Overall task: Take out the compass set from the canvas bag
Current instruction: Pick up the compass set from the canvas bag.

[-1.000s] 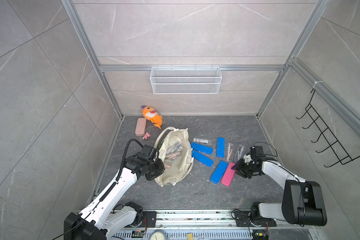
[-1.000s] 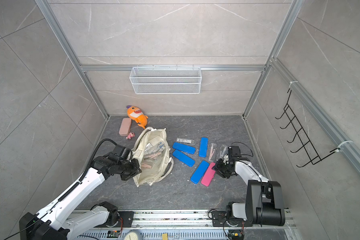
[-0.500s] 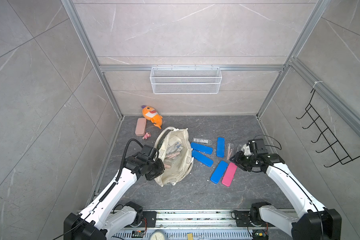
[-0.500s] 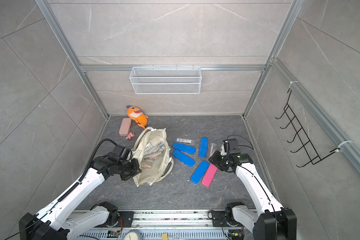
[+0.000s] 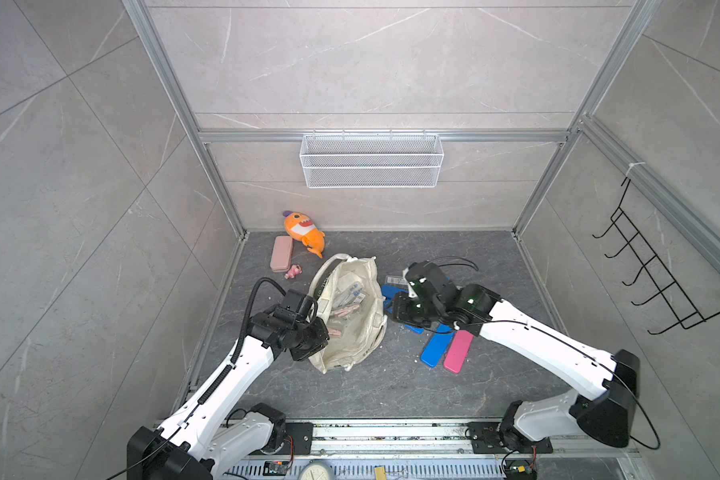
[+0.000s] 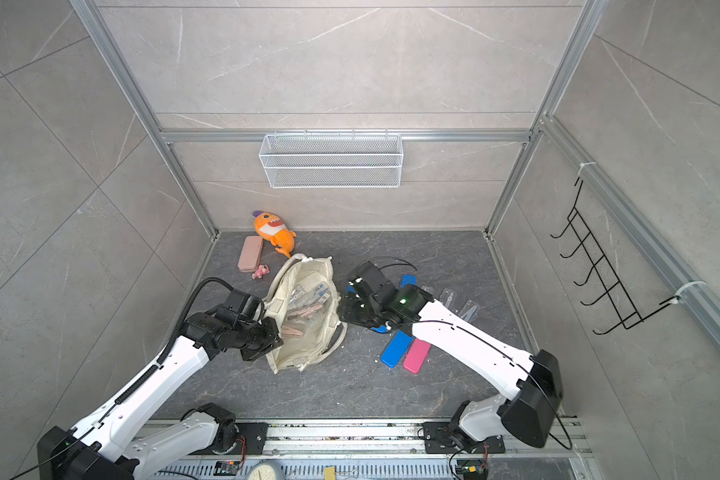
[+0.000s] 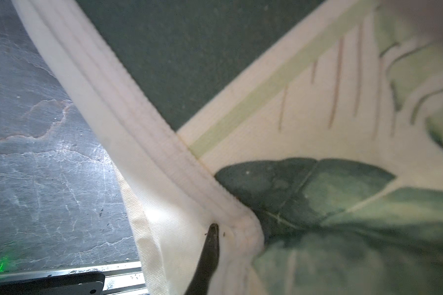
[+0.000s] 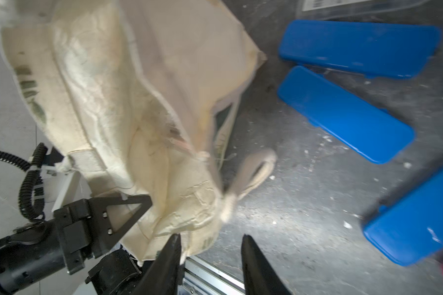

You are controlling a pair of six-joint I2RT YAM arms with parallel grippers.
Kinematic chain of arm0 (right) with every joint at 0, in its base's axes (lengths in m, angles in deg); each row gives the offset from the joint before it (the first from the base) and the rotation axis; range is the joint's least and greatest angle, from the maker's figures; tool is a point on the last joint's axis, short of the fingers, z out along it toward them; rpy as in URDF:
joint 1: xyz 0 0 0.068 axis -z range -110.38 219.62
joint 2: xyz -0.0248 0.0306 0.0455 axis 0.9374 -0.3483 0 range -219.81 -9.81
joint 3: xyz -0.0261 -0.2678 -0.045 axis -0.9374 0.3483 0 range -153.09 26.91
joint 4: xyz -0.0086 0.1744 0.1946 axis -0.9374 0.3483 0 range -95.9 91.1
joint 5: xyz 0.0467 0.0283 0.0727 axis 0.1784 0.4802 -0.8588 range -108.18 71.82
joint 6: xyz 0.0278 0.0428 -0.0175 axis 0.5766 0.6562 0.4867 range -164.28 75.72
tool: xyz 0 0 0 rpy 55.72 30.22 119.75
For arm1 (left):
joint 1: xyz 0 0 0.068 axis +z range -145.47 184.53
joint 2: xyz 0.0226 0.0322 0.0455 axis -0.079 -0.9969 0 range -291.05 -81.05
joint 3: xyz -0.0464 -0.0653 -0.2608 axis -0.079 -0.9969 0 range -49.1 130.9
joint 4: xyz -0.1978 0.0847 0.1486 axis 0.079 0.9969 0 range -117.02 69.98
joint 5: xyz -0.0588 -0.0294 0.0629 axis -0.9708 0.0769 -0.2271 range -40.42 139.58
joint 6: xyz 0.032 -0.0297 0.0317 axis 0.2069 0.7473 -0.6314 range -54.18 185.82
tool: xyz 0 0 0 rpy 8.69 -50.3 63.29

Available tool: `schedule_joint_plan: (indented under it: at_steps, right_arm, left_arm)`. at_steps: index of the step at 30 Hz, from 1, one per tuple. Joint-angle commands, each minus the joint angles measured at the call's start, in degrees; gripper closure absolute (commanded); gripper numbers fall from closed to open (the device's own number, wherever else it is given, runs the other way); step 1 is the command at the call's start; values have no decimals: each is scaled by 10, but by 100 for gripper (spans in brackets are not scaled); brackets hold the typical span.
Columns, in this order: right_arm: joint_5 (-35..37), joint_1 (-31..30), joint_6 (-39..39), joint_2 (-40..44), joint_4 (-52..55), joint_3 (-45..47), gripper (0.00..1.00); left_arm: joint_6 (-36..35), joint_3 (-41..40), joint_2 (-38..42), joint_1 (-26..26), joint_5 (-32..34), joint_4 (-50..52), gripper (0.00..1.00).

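Left gripper (image 5: 323,332): jaws together, clamped on bag (image 5: 373,316) rim. Bag: just right of that gripper, lying on floor, mouth open, clear packets (image 5: 350,296) inside. Right gripper (image 8: 211,255): jaws apart, empty, just right of bag. Blue cases (image 8: 343,112) beside it.

No text is reading legibly anywhere. Dark green lettering (image 8: 27,85) is showing on the canvas bag (image 8: 118,84), too blurred to read. A barcode label (image 8: 315,3) is showing on a clear packet (image 8: 399,7), its digits illegible.
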Motion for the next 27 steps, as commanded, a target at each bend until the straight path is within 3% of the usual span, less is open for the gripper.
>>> schedule_joint_plan:
  at_steps: [1, 5, 10, 23, 27]
  right_arm:
    - [29, -39, 30, -57, -10, -65, 58]
    - [30, -77, 67, -135, -22, -117, 59]
    - [53, -89, 151, -188, -54, -114, 57]
    - [85, -56, 339, -292, -143, -71, 40]
    - [91, -41, 363, -319, -149, -77, 36]
  left_arm:
    - [4, 10, 10, -1, -9, -4, 100]
    - [4, 9, 10, -1, -11, -8, 100]
    - [3, 6, 14, -1, -11, -8, 100]
    - [1, 1, 24, -1, -16, -9, 100]
    - [1, 1, 26, -1, -18, -9, 100]
